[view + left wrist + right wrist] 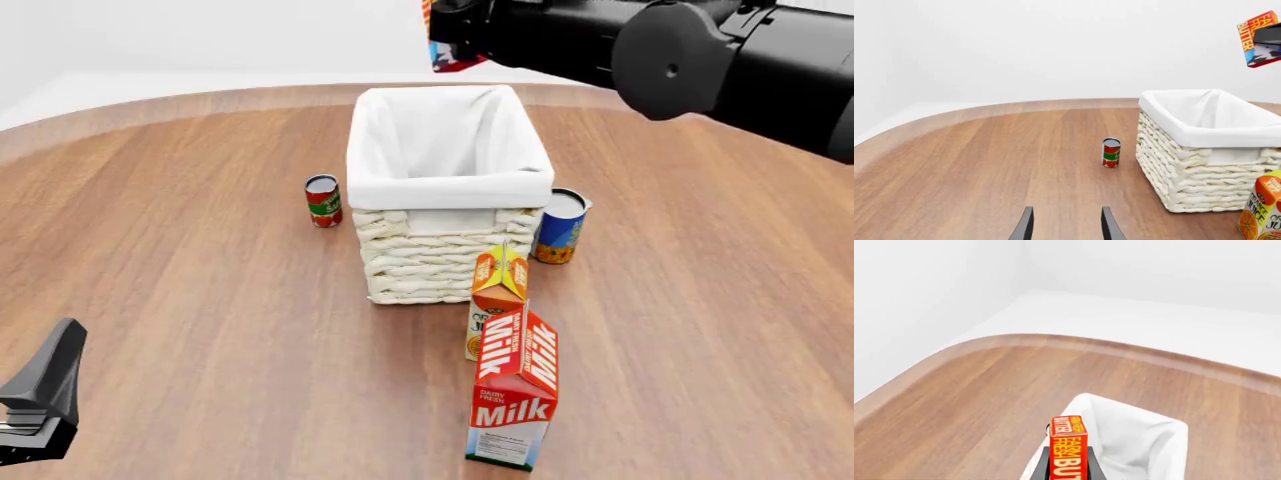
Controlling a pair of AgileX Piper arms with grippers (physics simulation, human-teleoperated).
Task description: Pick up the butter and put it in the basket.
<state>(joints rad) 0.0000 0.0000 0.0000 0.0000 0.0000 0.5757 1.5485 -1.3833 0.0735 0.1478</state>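
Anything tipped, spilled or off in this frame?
Nothing stands out. Milk carton, juice carton and both cans stand upright beside the basket. The butter is held by the right gripper above the basket.

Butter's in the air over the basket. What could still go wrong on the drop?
1. The butter, gripped by the right gripper, seems to hang over the basket near its rim, so it might clip the cloth and land outside.
2. Dropped from that height, it may bounce.
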